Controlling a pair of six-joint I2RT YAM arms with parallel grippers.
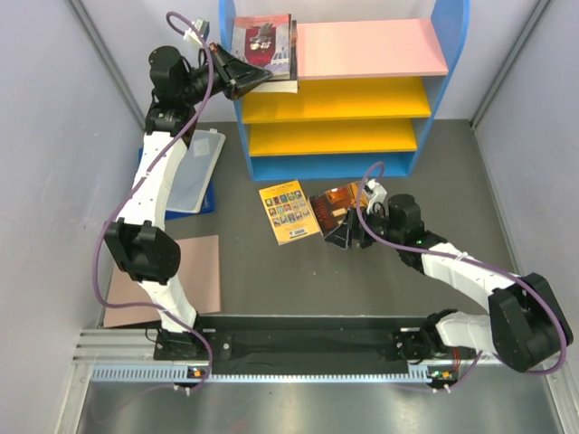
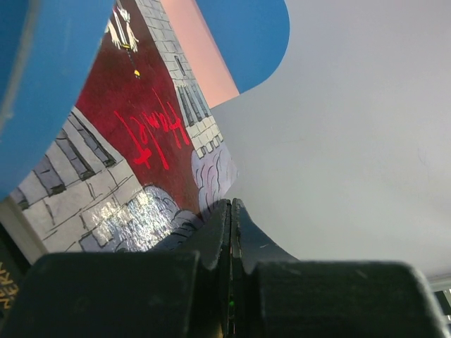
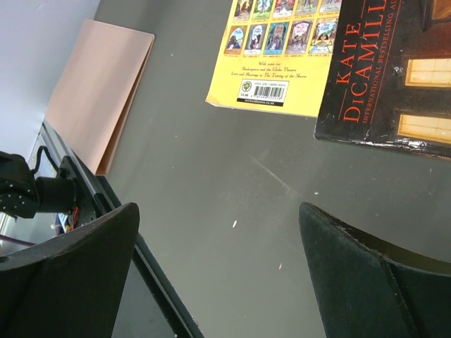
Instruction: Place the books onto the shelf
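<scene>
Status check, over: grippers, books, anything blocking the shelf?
Left gripper shut at stacked books on shelf top. Right gripper open above table, beside dark book. Yellow book unshelved. No obstruction seen.

A book stack (image 1: 262, 41) and the left tool (image 1: 264, 76) crowd the left end of the shelf's (image 1: 330, 166) pink board (image 1: 371, 50); rightward it lies open. A yellow book (image 1: 286, 211) and a dark book (image 1: 327, 206) lie before the shelf.

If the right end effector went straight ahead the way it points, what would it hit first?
Probably the bare grey table, just short of the dark book; depth is unclear.
</scene>
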